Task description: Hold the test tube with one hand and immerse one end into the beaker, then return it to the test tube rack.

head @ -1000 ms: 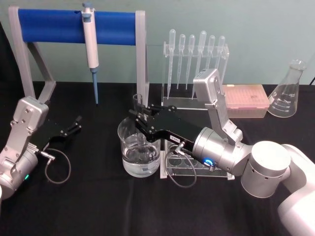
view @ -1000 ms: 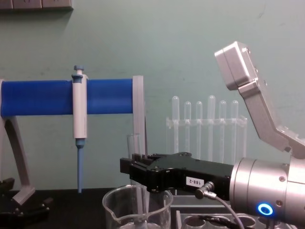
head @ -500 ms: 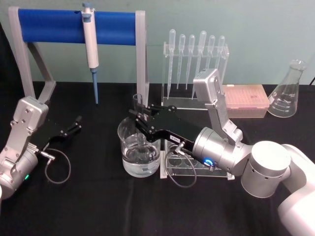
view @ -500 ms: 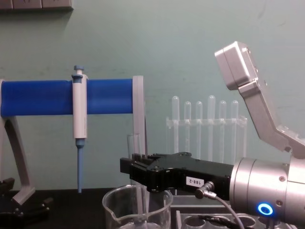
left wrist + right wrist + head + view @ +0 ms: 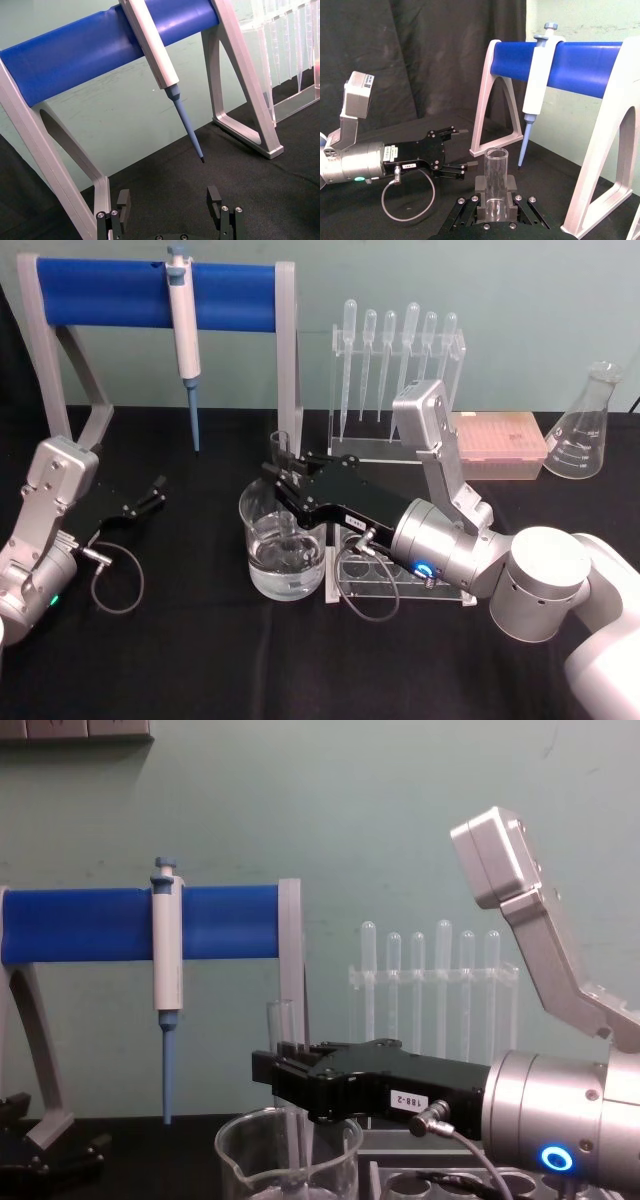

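Observation:
The test tube (image 5: pixel 281 446) stands upright with my right gripper (image 5: pixel 283 476) shut on its middle. Its open rim sticks up above the fingers (image 5: pixel 281 1020). Its lower part reaches down inside the beaker (image 5: pixel 284 552), a wide glass with some water in it; through the glass wall (image 5: pixel 288 1160) the tube runs down to about water level. The right wrist view has the tube (image 5: pixel 496 170) clamped between the black fingers (image 5: pixel 495 206). My left gripper (image 5: pixel 152 492) rests open on the black cloth at the left, with its fingers (image 5: pixel 214 196) apart and holding nothing.
A blue-barred stand (image 5: pixel 150 292) holds a white, blue-tipped pipette (image 5: pixel 183 335) behind the beaker. A rack of plastic pipettes (image 5: pixel 400 350), a pink tip box (image 5: pixel 497 445) and a conical flask (image 5: pixel 585 425) stand at the back right. A clear tube rack (image 5: pixel 400 578) lies under my right wrist.

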You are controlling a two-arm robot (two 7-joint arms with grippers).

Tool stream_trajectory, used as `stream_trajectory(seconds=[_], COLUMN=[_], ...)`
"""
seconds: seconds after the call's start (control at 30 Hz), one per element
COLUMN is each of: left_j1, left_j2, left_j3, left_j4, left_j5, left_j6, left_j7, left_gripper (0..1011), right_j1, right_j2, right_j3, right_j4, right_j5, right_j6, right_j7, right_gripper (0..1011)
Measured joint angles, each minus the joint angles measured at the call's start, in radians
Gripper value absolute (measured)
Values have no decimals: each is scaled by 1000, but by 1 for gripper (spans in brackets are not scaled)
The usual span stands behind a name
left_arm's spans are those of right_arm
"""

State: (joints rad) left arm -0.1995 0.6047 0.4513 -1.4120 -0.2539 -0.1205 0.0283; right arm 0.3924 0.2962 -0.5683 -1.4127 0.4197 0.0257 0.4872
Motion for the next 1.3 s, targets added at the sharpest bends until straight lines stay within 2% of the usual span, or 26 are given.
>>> stream_trajectory(seconds=[1.3], left_j1=[0], left_j2=[0], left_j3=[0], left_j4=[0], left_j5=[0], left_j6=[0], left_j7=[0], left_gripper=[1000], right_j1=[0], right_j2=[0], right_j3=[0], right_j4=[0], right_j5=[0], right_j6=[0], right_j7=[0], right_gripper=[224])
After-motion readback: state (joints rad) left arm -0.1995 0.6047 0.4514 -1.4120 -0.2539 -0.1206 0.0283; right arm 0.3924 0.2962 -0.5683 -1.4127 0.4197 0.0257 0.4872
